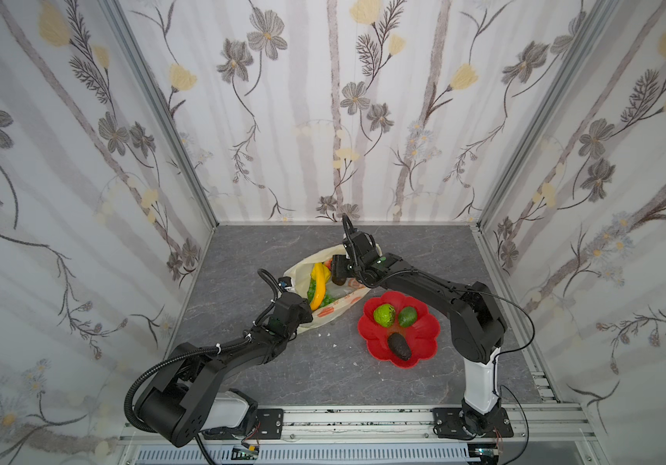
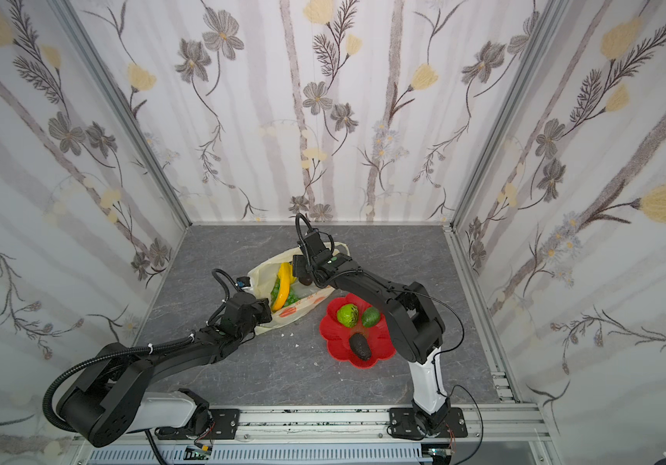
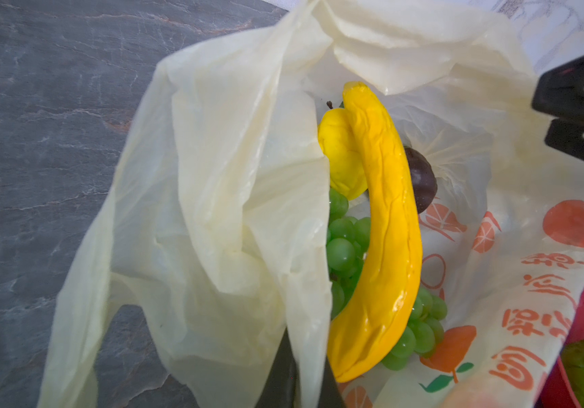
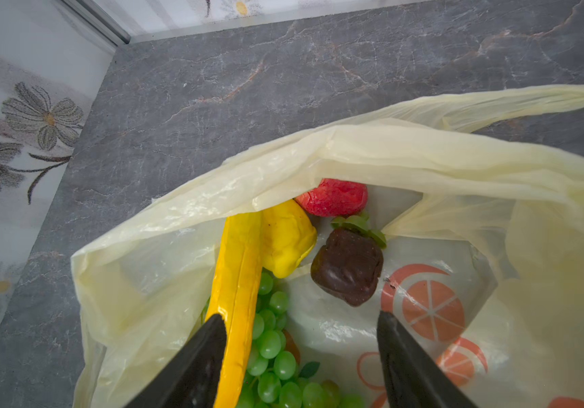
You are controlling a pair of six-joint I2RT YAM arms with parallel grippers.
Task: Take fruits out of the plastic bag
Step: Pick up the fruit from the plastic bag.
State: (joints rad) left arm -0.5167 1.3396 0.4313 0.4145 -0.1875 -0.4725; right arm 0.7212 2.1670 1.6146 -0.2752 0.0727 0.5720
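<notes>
Plastic bag: your plastic bag lies on the grey table near the middle, between the two arms. Its mouth is pulled open, so the contents show from above in both top views. Orange print covers its lower panel.

Left gripper: your left gripper is pressed together on a fold of the bag's rim. In the left wrist view the thin film runs up between its two fingers.

Right gripper: your right gripper hangs over the bag's open mouth with its jaws spread wide and nothing between them. One finger overlaps the banana in the right wrist view. Whether it touches the banana cannot be told.

Fruits in the bag: the banana lies lengthwise on top of the grapes. The lemon touches the banana near its far end. The strawberry sits half under the bag's rim. The dark brown piece, which has green leaves, lies just beside the lemon on the bag's inner wall.

Fruits out of the bag: the red plate stands on the table just beside the bag, on the right arm's side. It holds a bumpy green citrus, a smaller green fruit next to it, and a dark avocado nearer the front.

Plate and bag: you cannot tell whether they touch.
</notes>
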